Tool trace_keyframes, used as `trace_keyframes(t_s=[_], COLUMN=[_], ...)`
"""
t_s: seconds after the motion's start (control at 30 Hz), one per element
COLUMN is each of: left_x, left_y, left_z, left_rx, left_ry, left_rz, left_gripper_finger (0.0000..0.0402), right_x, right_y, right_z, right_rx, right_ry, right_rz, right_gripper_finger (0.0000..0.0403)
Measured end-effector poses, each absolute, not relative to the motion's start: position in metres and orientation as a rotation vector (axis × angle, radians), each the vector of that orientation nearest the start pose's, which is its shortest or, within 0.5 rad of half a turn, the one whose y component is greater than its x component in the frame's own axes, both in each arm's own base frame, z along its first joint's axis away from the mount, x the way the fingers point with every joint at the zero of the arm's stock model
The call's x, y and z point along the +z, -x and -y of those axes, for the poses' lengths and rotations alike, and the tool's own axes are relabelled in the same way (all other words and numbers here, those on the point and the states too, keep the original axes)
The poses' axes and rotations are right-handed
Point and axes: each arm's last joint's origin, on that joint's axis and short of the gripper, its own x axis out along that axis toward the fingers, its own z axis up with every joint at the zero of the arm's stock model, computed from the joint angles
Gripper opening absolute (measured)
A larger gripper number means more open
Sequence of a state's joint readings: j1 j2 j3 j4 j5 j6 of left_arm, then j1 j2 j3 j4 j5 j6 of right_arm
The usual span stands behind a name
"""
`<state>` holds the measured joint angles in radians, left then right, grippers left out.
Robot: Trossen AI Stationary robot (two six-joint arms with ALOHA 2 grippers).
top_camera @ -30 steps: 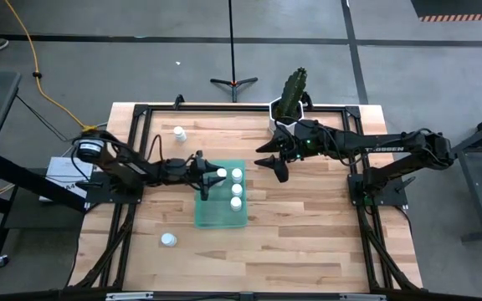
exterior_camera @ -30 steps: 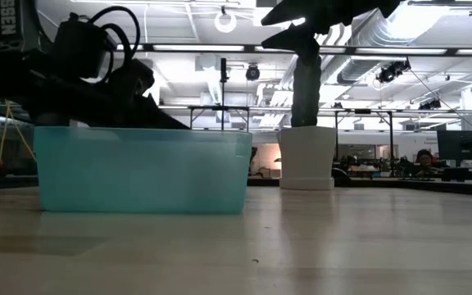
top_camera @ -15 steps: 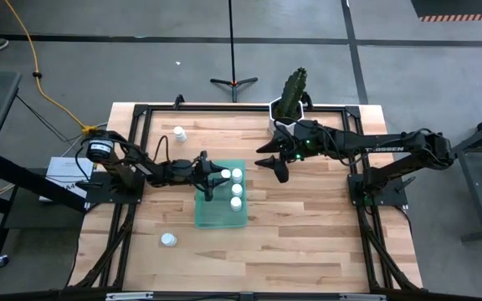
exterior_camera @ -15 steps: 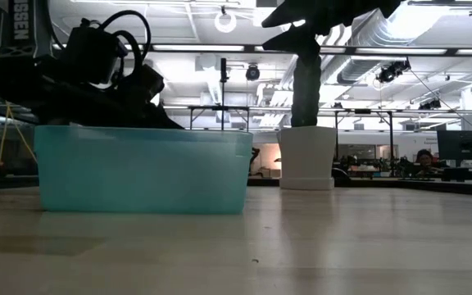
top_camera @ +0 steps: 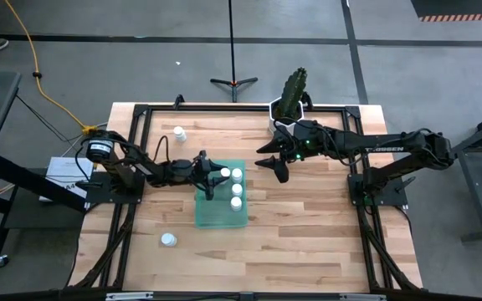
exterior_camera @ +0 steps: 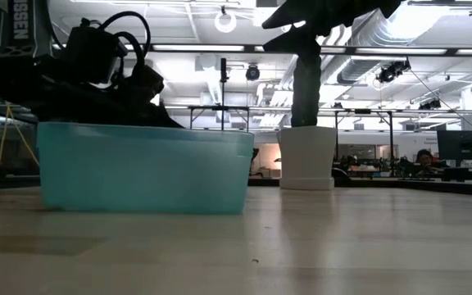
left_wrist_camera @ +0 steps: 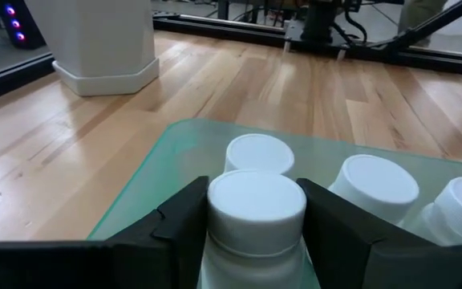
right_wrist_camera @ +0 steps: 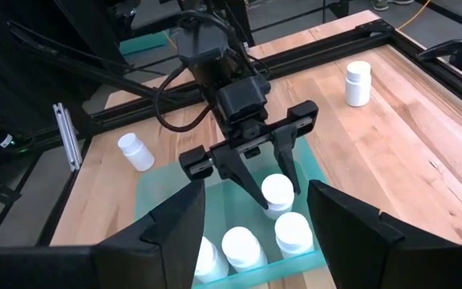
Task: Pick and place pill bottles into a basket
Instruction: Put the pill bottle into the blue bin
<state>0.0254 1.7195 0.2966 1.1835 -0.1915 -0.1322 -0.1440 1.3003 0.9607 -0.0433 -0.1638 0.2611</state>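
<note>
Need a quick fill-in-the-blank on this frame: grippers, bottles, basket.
1. The left gripper has just let go of a pill bottle in the ____.
2. Inside the basket, ____ other bottles already stand.
3. The right gripper hovers with its fingers ____.
4. On the bare table, ____ bottles remain outside the basket.

Missing words: basket; three; open; two

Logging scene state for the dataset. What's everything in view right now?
other pill bottles in basket: 3, white, row along its right side
just-released pill bottle: 1, white, at the basket's far end
loose pill bottles: 2, white, on the table left of the basket, one far, one near
basket: 1, translucent green, table centre
cactus pot: 1, white hexagonal, far edge
table: 1, wood
left tool: part open around the just-released pill bottle
right tool: open, hovering right of the basket
</note>
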Motion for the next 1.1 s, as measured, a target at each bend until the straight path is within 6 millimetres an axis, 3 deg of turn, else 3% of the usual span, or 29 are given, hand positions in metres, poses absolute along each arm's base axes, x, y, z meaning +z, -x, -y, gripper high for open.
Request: trace_keyframes(t_s=[0.2,0.5,0.7,0.9,1.1], left_x=[0.109,0.109,0.116,0.151,0.200], left_y=[-0.248,-0.248,-0.249,-0.246,-0.229], left_z=[-0.011,-0.012,-0.011,-0.010,-0.009], left_rx=[0.217,0.220,0.196,0.160,0.094], left_ry=[0.136,0.166,0.216,0.290,0.314], left_rz=[-0.220,-0.215,-0.141,0.056,0.268], left_gripper_finger=[0.0202,0.0281,0.0292,0.0293,0.0273], right_x=[0.297,0.297,0.297,0.297,0.297], right_y=[-0.287,-0.287,-0.288,-0.288,-0.288], right_z=[0.037,0.037,0.037,0.037,0.038], right_rx=[-0.030,-0.030,-0.031,-0.038,-0.075], right_ry=[-0.317,-0.318,-0.319,-0.318,-0.311], right_rz=[-0.379,-0.378,-0.377,-0.376,-0.372], right_gripper_finger=[0.0211,0.0211,0.0211,0.0211,0.0211])
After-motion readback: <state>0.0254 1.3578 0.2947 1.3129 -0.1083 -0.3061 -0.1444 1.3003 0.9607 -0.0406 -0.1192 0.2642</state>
